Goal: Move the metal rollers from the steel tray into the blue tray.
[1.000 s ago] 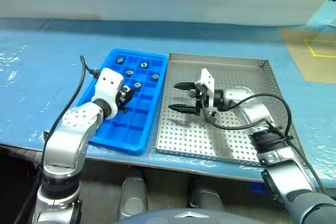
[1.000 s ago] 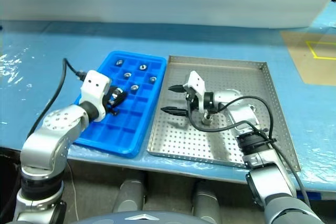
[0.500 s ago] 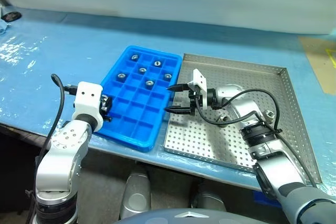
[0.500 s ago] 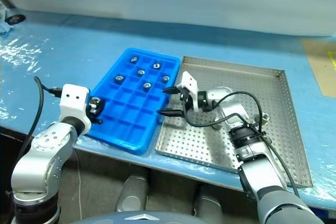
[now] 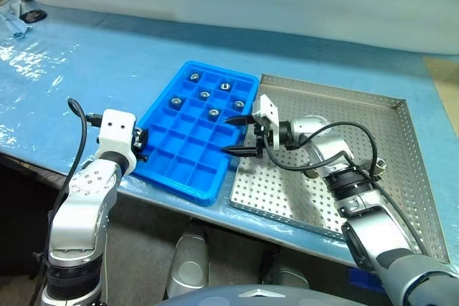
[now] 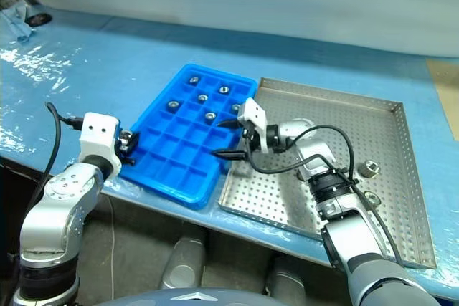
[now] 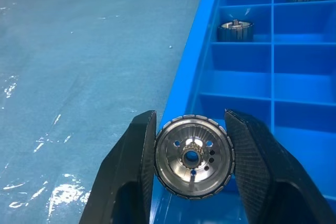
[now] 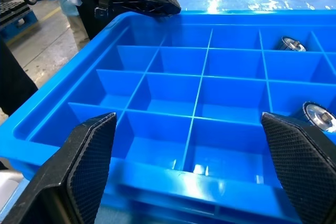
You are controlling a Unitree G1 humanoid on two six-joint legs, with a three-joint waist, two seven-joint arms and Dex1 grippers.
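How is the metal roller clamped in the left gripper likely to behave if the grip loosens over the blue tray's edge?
The roller is round and ribbed, gripped at two rim points by the left gripper, so it could pivot or slip. Solid-looking metal suggests heavy for its size. Dropped on its edge, it would probably roll; the blue tray compartment walls should stop it.

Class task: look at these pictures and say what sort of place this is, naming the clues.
Probably a workshop or factory sorting bench: a blue-covered worktable holds a perforated steel tray and a compartmented blue tray with metal rollers in its cells.
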